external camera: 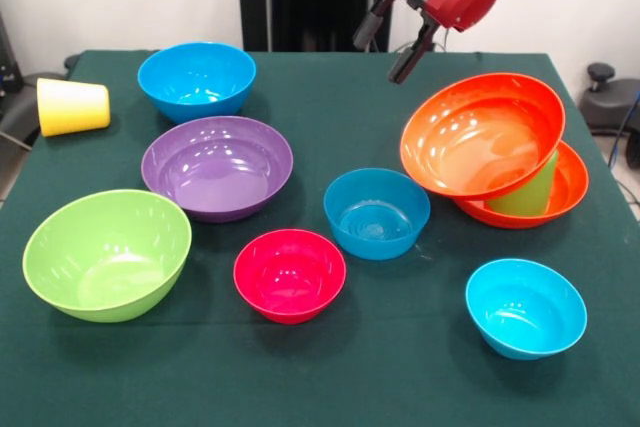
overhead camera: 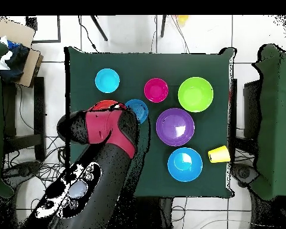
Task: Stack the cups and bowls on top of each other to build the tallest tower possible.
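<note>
Gripper [external camera: 397, 37]: hanging above the tower, fingers spread apart, gripping nothing.
Tower [external camera: 495, 152]: orange bowl [external camera: 480, 132] leaning tilted on light green cup [external camera: 528, 190] inside the second orange bowl [external camera: 568, 187].

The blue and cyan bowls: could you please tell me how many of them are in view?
3: one blue bowl at the table's far left, another mid-table beside the pink-red bowl, and a cyan bowl front right. None seems hidden.
</note>
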Controlling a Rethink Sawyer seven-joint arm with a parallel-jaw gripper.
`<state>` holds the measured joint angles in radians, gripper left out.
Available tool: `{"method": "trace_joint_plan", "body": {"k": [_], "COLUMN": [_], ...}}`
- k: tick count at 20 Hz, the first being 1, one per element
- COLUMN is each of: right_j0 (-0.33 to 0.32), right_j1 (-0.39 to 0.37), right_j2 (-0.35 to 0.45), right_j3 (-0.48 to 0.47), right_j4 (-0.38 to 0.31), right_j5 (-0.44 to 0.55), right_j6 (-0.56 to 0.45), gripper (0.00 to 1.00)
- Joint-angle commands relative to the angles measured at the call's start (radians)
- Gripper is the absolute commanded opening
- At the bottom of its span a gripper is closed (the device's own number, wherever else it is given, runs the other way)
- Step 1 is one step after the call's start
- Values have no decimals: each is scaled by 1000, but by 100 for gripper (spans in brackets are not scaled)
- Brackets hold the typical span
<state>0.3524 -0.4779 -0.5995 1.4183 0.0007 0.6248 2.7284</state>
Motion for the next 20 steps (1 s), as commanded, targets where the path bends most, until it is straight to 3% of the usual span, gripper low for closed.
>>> {"method": "trace_joint_plan", "body": {"k": [1,13,20], "right_j0": [-25,-19,-19], "right_j1": [15,18,38], "right_j2": [156,155,154], "right_j3": [70,64,72], "right_j4": [-89,-108,-112], "right_j5": [-51,-45,-95], "right_j6": [-102,-83,-62], "gripper": [100,100,100]}}
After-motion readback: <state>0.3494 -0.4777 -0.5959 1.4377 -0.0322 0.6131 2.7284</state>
